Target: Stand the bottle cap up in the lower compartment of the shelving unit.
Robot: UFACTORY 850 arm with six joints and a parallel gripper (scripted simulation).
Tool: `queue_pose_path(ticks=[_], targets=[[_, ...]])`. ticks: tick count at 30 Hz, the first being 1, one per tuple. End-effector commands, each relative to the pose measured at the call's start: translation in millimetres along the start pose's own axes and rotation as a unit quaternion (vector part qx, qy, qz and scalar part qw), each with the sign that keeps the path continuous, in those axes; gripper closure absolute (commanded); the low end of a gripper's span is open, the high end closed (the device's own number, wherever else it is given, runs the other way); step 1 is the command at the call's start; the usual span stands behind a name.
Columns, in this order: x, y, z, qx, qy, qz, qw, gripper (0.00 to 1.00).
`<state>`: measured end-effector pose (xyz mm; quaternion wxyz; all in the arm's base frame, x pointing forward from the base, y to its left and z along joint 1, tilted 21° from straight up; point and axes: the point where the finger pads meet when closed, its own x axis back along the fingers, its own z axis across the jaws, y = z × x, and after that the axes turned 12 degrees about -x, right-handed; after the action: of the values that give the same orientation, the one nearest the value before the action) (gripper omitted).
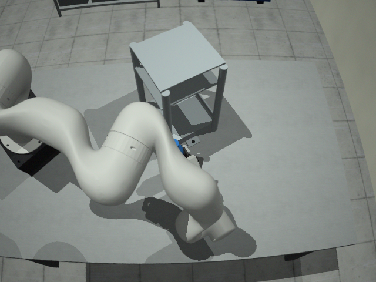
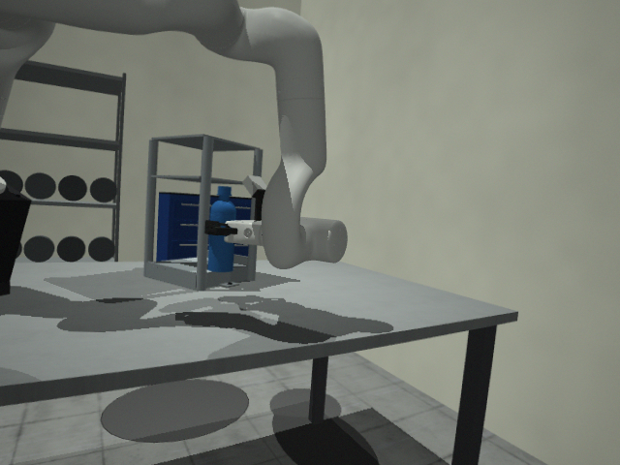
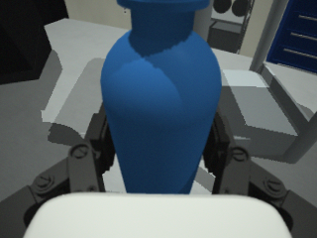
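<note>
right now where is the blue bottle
In the exterior view the blue bottle stands cap up, clamped in the gripper, at the front of the shelving unit; whether it is past the front posts is unclear.

A grey counter [image 2: 410,300] on dark legs [image 2: 473,390] fills the lower half of the exterior view, over a floor of grey tiles [image 2: 380,400]. At the left edge stands a tall dark rack [image 2: 119,165] holding rows of black round ends [image 2: 72,187]. A blue drawer cabinet [image 2: 174,225] sits against the pale wall [image 2: 450,150] near mid-frame. A black object [image 2: 10,225] shows at far left.
</note>
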<state>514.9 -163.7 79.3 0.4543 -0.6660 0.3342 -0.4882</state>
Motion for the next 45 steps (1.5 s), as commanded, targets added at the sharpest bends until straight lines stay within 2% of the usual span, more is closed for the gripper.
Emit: queue_pose_path(ticks=[1, 28, 45], targets=[[1, -3, 14, 0.000, 0.000, 0.000, 1.000, 1.00], [1, -19, 86, 0.000, 0.000, 0.000, 1.000, 1.00], [1, -24, 112, 0.000, 0.000, 0.000, 1.000, 1.00]])
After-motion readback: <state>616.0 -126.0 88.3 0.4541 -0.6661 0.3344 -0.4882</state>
